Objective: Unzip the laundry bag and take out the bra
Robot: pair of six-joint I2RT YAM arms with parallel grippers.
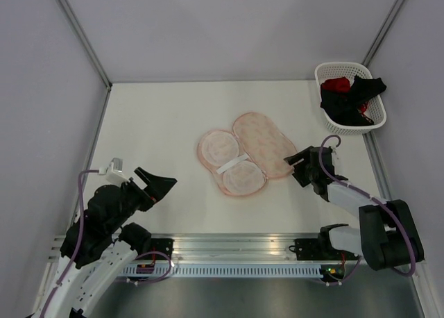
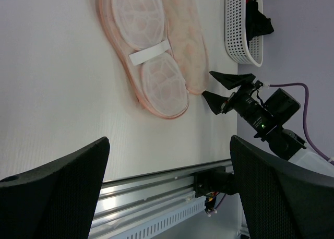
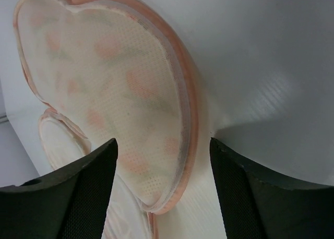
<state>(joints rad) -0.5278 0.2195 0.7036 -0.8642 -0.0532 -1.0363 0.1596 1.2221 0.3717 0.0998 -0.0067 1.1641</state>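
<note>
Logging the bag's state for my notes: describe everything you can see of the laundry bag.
The laundry bag lies unzipped and spread flat on the table, two peanut-shaped halves joined side by side. The left half shows pale pink lining with two round cups crossed by a white band; nothing lies in it. The right half is padded, mesh-like fabric with faint orange-green print and a pink rim. The open right gripper sits at that rim, not clamped.
</note>
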